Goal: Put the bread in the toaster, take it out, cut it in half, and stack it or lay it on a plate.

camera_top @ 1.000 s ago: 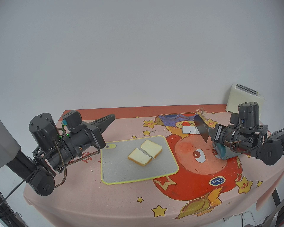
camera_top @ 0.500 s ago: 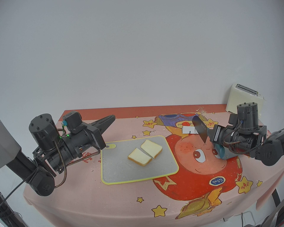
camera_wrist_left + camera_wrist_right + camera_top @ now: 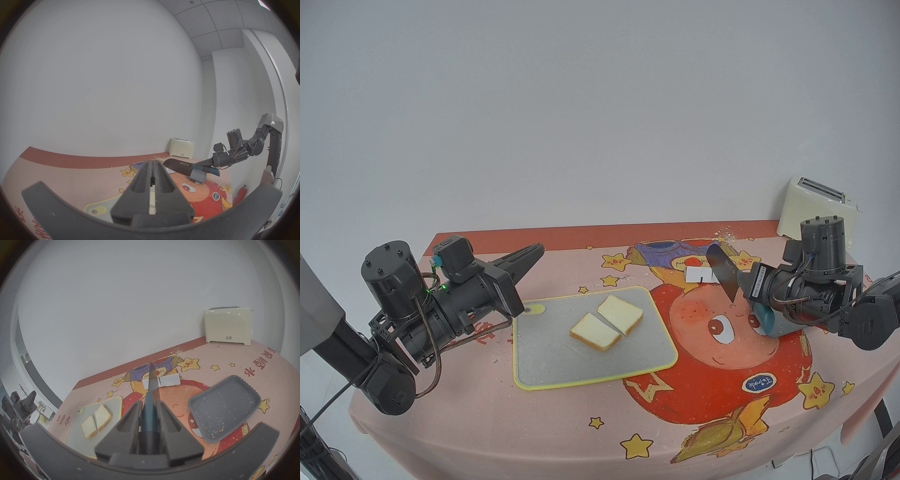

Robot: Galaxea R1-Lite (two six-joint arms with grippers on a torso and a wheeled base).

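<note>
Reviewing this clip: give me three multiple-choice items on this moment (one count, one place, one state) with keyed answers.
1. How many bread pieces lie on the cutting board? A) one B) two C) four
2. Where does the toaster stand? A) at the table's far right corner B) on the cutting board C) at the near left corner
3. What state is the right hand in? A) open and empty B) shut on bread C) shut on the knife

Answers: B, two halves sit side by side; A, it stands against the wall; C, the fingers clamp the handle, blade in the air.
</note>
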